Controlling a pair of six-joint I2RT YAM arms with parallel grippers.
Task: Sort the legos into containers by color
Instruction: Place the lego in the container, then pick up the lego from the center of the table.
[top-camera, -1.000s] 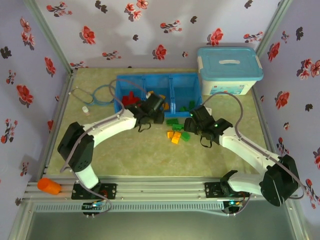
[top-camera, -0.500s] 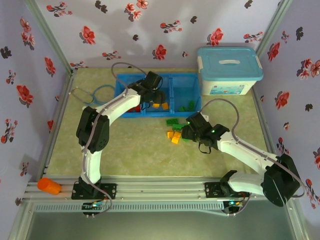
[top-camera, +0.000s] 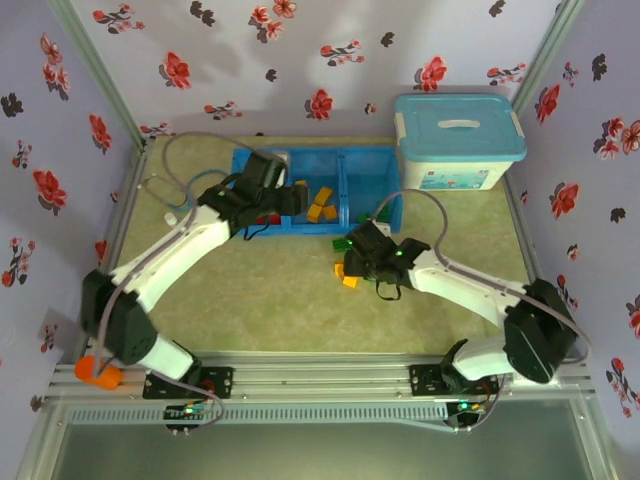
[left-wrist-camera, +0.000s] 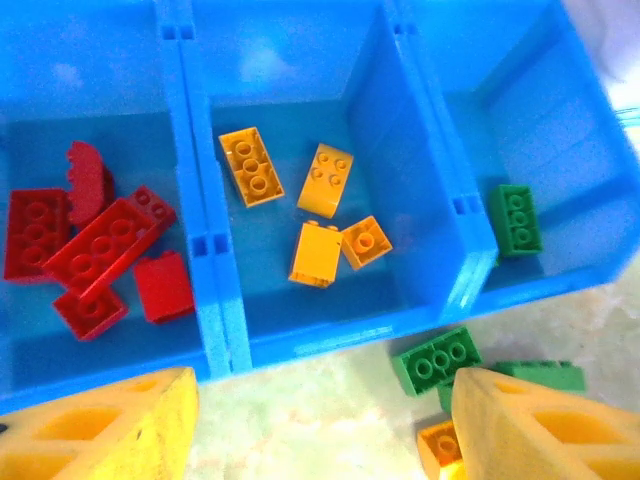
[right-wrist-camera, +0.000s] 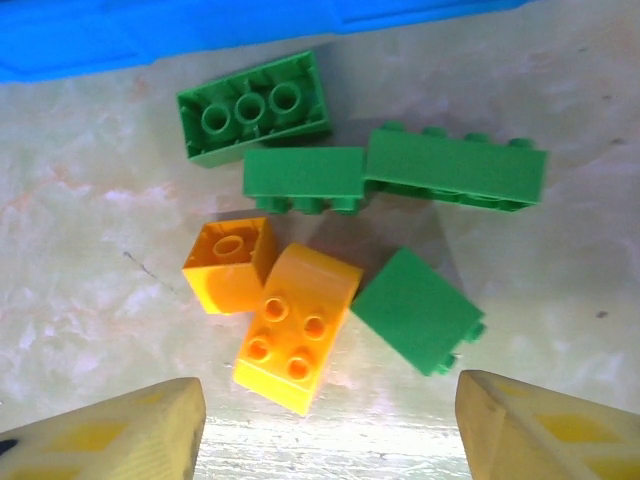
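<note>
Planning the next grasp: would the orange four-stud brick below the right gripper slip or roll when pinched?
Probably stiff: the orange four-stud brick is moulded plastic. Its glossy surface may slip. One curved edge might let it rock, hardly roll.

- In your low translucent blue plastic tray (left-wrist-camera: 400, 150), small red plastic bricks (left-wrist-camera: 95, 245) lie left, orange-yellow bricks (left-wrist-camera: 315, 250) middle, two green bricks (left-wrist-camera: 517, 218) right.
- Loose bricks (right-wrist-camera: 300, 180) lie on the table just before the tray's right end.

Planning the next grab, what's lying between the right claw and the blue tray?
In the right wrist view, four green bricks and two orange bricks lie loose on the table, short of the tray.
</note>
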